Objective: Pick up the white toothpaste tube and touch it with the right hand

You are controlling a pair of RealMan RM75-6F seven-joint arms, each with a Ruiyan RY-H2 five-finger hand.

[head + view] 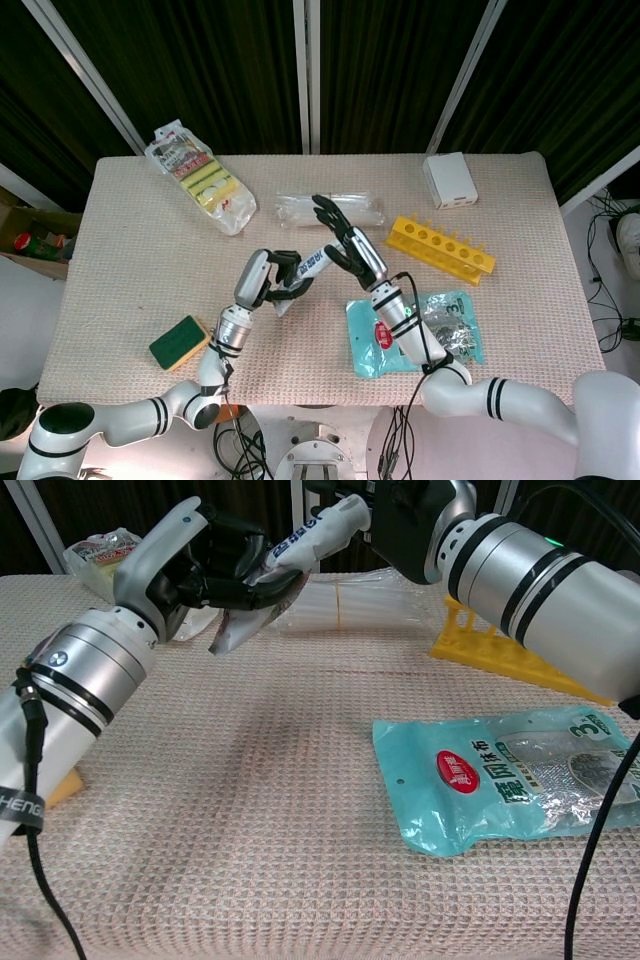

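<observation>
2 hands meet at the white toothpaste tube (308, 266) in the head view: your left hand (268, 281) grasps its lower end above the table (130, 260), and your right hand (345, 243), fingers spread, holds nothing and reaches its upper end.

Chest view: contact appears made. Judge the touch step complete; next, withdraw gently.

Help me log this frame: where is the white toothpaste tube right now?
In the head view the white toothpaste tube is lifted above the table's middle, gripped by the left hand, with the right hand at its other end, just before the clear plastic bag.
</observation>
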